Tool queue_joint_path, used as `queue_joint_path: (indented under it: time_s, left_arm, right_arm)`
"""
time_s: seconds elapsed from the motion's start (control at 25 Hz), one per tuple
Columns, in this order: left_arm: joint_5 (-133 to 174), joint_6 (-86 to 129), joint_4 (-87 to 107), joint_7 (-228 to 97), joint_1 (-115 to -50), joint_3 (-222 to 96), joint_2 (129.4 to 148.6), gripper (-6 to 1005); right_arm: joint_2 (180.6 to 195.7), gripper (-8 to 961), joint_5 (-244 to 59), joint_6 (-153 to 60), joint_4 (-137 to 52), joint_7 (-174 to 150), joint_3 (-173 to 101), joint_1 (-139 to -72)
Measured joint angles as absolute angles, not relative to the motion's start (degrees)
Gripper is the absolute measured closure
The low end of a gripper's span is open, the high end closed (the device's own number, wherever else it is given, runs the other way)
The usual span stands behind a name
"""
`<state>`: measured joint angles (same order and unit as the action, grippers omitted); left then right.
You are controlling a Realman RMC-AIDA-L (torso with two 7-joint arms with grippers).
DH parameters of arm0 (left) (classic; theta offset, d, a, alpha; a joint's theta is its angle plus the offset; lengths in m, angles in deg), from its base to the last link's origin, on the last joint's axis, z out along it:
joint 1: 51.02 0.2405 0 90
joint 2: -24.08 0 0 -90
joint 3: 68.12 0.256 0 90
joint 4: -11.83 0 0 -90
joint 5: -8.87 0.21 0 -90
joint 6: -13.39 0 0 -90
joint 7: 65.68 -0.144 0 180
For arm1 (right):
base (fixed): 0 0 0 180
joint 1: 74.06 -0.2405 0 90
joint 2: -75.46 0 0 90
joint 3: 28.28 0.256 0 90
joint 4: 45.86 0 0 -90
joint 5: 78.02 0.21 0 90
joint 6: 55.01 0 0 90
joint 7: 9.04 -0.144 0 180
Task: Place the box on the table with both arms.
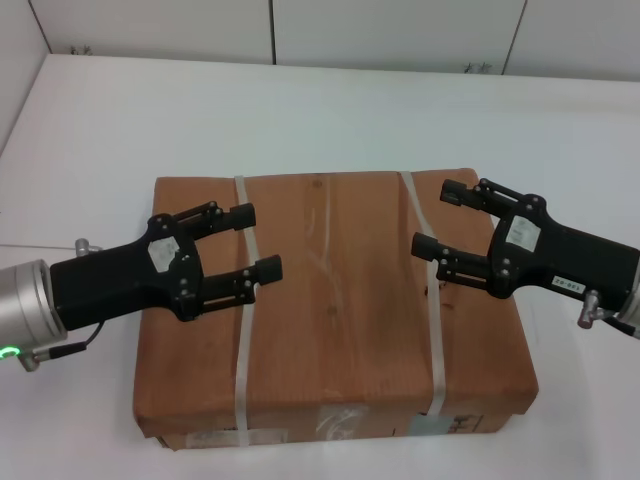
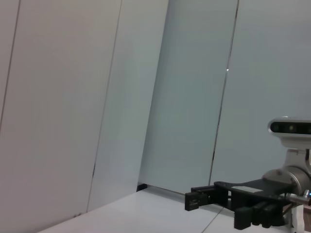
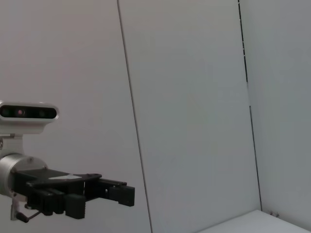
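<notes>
The brown cardboard box lies flat on the white table, with two white straps across it and labels on its near side. My left gripper is open and empty over the box's left part, fingers pointing inward. My right gripper is open and empty over the box's right part, facing the left one. Neither holds the box. The left wrist view shows the right arm's gripper farther off. The right wrist view shows the left arm's gripper.
A panelled white wall runs along the table's far edge. The table's near edge is out of view below the box. Bare tabletop lies behind and to both sides of the box.
</notes>
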<state>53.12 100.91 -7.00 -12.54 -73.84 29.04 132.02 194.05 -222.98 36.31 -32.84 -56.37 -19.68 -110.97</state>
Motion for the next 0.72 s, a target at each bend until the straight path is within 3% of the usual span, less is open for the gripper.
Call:
queue_joint_path:
  time_s: [0.72]
  left_arm:
    - [52.87,101.16,-7.23,-12.60,-73.96,28.91,132.27,215]
  right_arm:
    - [194.20,112,-223.00,36.59,-32.89,-56.32,-19.27,-111.15]
